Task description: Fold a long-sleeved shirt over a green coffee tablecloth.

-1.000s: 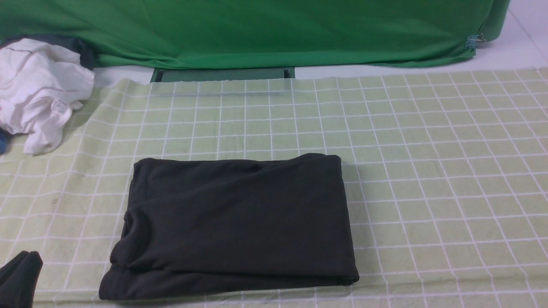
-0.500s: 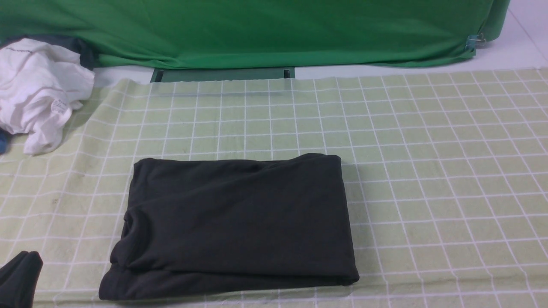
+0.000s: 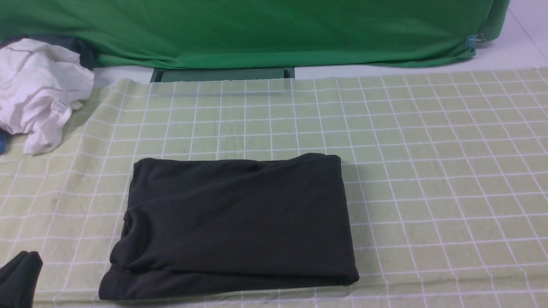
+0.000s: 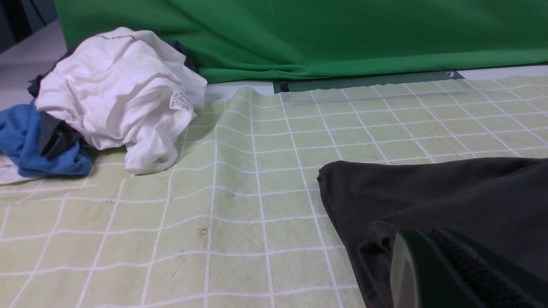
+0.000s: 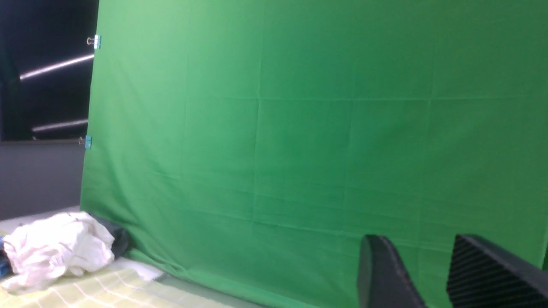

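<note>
The folded long-sleeved shirt lies right of the left fingers, untouched; right fingers spread, the left shut.

Plain deep-green backdrop hung across the far side, lower hem draped onto a pale surface (blue clips at one edge). Dark room beyond the backdrop edge, with two bright light strips. Crumpled white garment and blue cloth piled at far left.
</note>
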Action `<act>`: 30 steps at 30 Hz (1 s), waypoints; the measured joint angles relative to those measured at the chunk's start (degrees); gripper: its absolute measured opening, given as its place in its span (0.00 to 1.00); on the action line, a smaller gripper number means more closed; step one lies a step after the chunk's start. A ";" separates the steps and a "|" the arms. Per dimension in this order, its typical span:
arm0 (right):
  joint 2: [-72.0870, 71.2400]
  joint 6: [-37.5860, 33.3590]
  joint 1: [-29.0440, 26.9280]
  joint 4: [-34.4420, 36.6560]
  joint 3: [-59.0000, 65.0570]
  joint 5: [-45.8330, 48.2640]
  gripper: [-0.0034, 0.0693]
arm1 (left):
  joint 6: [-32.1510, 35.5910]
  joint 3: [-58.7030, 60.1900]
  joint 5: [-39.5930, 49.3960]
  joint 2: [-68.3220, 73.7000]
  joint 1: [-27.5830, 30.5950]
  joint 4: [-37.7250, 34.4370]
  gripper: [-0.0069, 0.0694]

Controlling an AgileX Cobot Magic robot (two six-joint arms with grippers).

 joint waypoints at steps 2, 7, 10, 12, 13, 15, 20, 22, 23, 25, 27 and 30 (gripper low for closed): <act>-0.05 -0.56 -1.40 0.00 0.00 1.38 0.37 | 0.00 0.00 0.00 0.00 0.00 0.00 0.11; -0.11 -5.18 -9.28 0.00 1.24 9.12 0.37 | -0.08 0.00 0.00 0.00 0.00 0.00 0.11; -0.11 -6.54 -14.65 0.00 4.78 10.70 0.37 | -0.08 0.00 0.00 0.00 0.00 0.00 0.11; -0.11 -6.65 -17.34 0.00 7.23 10.83 0.37 | -0.08 0.00 0.00 0.00 0.00 0.00 0.11; -0.13 -6.72 -18.91 0.00 8.87 10.77 0.37 | -0.08 0.00 0.00 0.00 0.00 0.00 0.11; -0.18 -6.72 -21.99 0.00 12.68 10.06 0.37 | -0.08 0.00 0.00 0.00 0.00 0.02 0.11; -0.18 -6.72 -25.90 0.00 20.39 7.31 0.38 | -0.08 0.00 0.00 0.00 0.00 0.07 0.11; -0.25 -6.72 -26.46 0.00 22.02 7.38 0.38 | -0.08 0.00 0.00 0.00 0.00 0.07 0.11; -0.39 -6.72 -26.56 0.00 22.10 7.96 0.38 | -0.08 0.00 0.00 0.00 0.00 0.07 0.11; -1.33 -6.85 -26.63 0.00 22.22 8.81 0.38 | -0.08 0.00 0.00 0.00 0.00 0.18 0.11; -3.14 -6.91 -26.74 0.00 22.33 9.33 0.38 | -0.08 0.00 0.00 0.00 0.00 0.24 0.11; -5.54 -6.91 -26.85 0.00 22.44 10.34 0.38 | -0.08 0.00 -0.07 0.00 0.00 0.24 0.11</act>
